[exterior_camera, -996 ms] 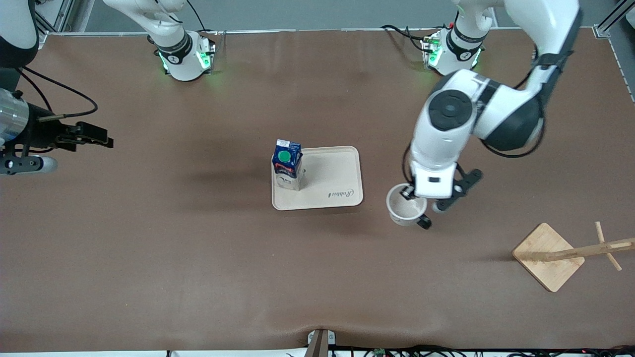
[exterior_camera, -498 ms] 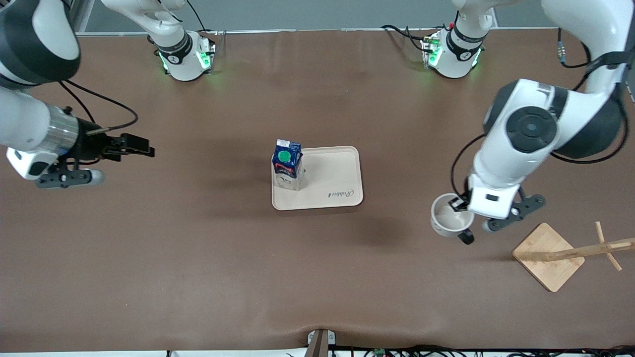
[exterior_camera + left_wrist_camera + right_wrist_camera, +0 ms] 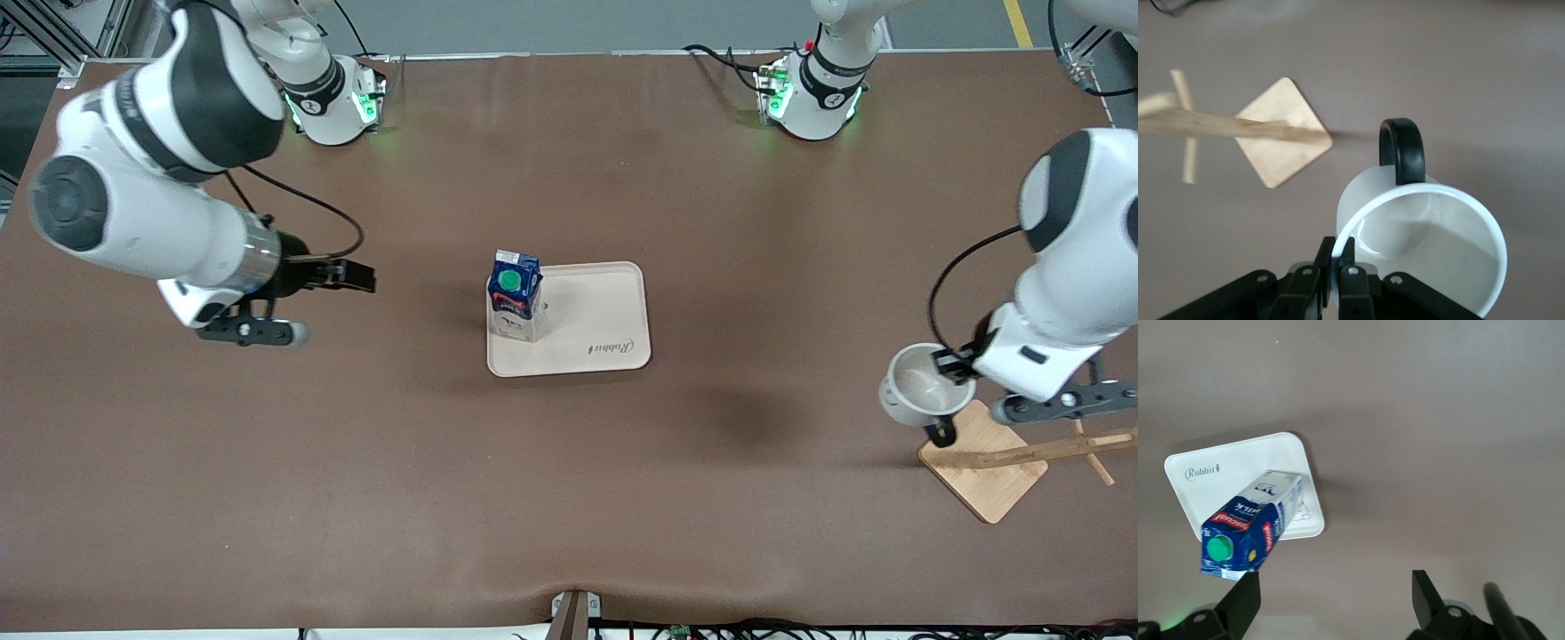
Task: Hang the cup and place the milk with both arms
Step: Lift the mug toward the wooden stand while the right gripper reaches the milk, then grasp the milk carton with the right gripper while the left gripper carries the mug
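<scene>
The milk, a blue and white carton with a green cap, stands upright on the beige tray at the edge toward the right arm's end. It also shows in the right wrist view on the tray. My right gripper is open and empty over bare table beside the tray, with the open gap of the gripper facing the carton. My left gripper is shut on the rim of the white cup, held over the table at the edge of the wooden rack's base. The left wrist view shows the left gripper pinching the cup, black handle pointing away. The smiley face is hidden.
The wooden rack has a square base and an upright pole with cross pegs, at the left arm's end of the table. The pole leans across the view. Brown table mat all around.
My left arm has carried the cup from beside the tray to the rack's base. My right arm has swung in from the table's end toward the milk.
</scene>
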{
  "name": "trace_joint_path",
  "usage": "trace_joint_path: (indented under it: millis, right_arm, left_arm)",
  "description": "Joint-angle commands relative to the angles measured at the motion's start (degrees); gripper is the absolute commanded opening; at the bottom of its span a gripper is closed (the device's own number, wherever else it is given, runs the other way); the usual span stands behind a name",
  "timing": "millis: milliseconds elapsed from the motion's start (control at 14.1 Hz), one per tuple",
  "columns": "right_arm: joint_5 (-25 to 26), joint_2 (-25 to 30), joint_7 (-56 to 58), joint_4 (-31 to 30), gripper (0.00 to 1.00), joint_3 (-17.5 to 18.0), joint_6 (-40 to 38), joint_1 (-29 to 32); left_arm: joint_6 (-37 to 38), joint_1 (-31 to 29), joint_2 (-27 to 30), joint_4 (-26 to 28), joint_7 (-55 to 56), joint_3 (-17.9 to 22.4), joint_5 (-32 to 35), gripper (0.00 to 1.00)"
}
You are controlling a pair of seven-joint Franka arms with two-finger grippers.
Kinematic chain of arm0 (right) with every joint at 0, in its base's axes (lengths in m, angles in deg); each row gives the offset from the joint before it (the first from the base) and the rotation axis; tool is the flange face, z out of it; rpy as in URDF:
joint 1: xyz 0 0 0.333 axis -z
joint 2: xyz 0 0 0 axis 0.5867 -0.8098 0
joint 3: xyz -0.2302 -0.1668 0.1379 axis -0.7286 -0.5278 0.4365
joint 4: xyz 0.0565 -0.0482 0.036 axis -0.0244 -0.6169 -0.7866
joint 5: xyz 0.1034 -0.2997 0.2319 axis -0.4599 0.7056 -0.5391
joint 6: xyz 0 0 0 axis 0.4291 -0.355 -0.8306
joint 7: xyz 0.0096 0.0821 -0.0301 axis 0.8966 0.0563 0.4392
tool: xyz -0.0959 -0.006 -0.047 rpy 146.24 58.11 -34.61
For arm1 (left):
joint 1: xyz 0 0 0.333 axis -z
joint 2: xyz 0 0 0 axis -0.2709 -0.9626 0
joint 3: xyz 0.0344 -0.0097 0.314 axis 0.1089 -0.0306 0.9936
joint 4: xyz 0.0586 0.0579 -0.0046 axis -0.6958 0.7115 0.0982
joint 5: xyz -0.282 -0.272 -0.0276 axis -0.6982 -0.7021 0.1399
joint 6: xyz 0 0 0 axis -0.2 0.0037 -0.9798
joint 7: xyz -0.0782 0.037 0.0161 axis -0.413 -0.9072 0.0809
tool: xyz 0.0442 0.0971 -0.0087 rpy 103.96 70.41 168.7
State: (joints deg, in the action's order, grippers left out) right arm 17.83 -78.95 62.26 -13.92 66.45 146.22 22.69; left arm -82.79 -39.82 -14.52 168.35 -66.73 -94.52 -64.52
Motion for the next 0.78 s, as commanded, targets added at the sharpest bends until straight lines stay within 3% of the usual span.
trace_joint_path:
  millis: [0, 427, 712]
  right_arm:
    - [-0.5, -1.8, -3.9, 1.0, 1.00, -0.4, 1.7, -3.8]
    - [-0.1, -7.6, -17.1, 1.0, 1.00, -0.4, 11.8, -13.4]
    - [0.9, -9.2, -18.1, 0.7, 1.00, -0.4, 12.5, -16.0]
  left_arm:
    - [1.1, -3.1, 2.7, 0.6, -7.7, -0.6, -0.6, 0.00]
    - [1.4, -12.1, 4.1, 0.5, -11.7, -0.6, -10.5, 0.00]
    - [-3.3, -15.4, 4.1, 0.5, -10.7, -0.4, -17.9, 0.00]
